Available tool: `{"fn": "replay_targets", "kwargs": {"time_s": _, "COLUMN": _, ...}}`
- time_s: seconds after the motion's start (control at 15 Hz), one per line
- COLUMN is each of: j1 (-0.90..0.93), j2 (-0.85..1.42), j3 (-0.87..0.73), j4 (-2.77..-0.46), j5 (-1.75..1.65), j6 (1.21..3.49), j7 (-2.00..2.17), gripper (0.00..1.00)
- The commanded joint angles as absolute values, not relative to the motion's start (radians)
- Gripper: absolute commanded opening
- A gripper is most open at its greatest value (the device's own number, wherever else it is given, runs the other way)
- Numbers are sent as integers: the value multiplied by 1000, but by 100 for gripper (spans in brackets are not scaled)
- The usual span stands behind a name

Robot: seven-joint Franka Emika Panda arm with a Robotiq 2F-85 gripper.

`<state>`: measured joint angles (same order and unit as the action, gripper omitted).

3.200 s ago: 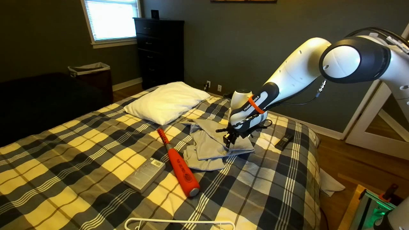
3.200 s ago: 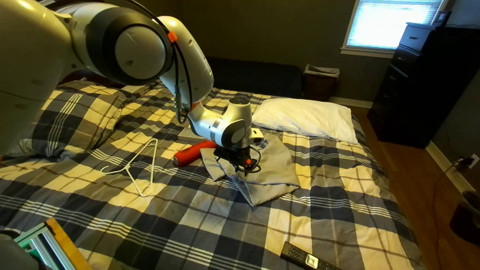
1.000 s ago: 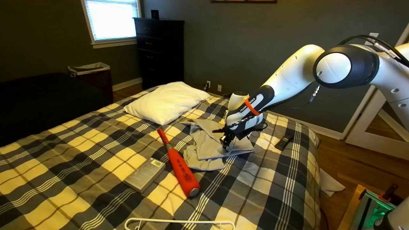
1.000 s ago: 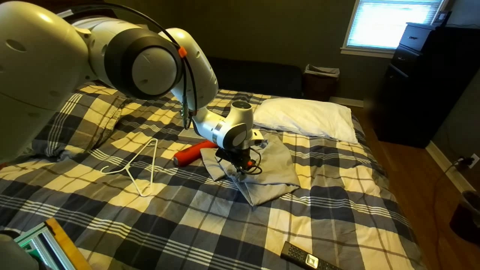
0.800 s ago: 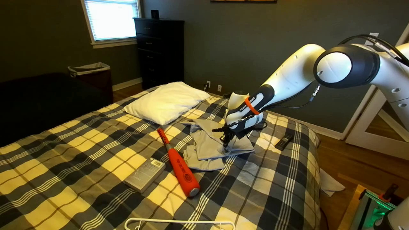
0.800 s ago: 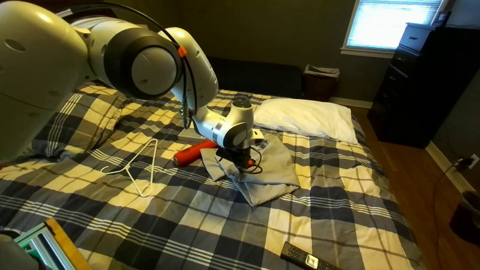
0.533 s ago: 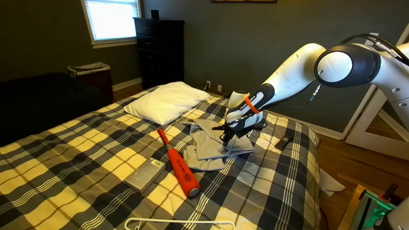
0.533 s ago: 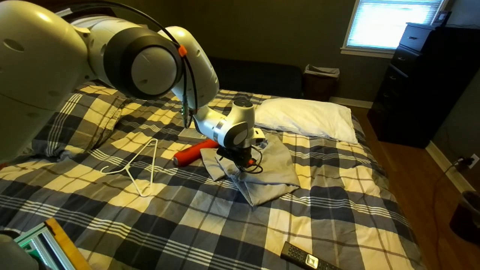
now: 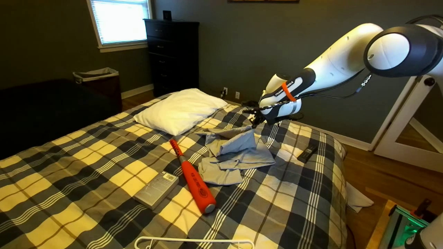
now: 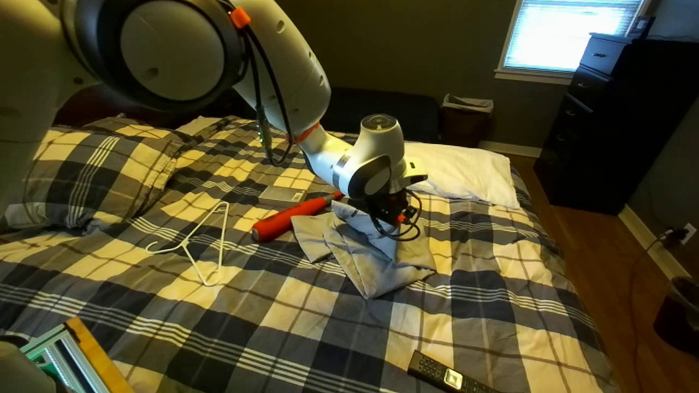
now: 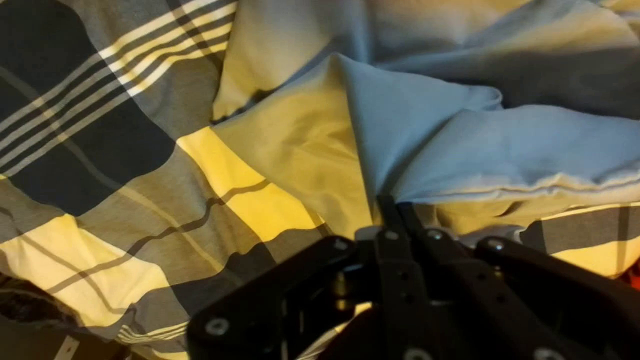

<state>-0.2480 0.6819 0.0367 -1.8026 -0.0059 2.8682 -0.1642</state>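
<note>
In an exterior view, a grey box lies at left on the plaid bed, with a white pillow beyond it. Next comes a red bat, and beside it the grey cloth, crumpled on the bed. A fold of that cloth is raised to my jaws, which are pinched narrow on its edge. Farther right lies a black remote.

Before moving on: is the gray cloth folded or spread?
Loosely folded: the gray cloth lies in overlapping layers, one part pinched up by the gripper.
</note>
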Motion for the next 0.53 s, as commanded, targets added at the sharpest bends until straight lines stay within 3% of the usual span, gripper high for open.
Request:
{"fn": "replay_targets", "kwargs": {"time_s": 0.0, "j1": -236, "j2": 684, "j3": 29, "j4": -1803, "j5": 4, "j6": 2866, "j7": -168, "gripper": 0}}
{"fn": "replay_targets", "kwargs": {"time_s": 0.2, "j1": -265, "j2": 675, "j3": 50, "j4": -1818, "j5": 58, "j6": 2998, "j7": -127, "gripper": 0}}
{"fn": "replay_targets", "kwargs": {"time_s": 0.47, "j1": -254, "j2": 678, "j3": 34, "j4": -1802, "j5": 38, "j6": 2985, "j7": -127, "gripper": 0}}
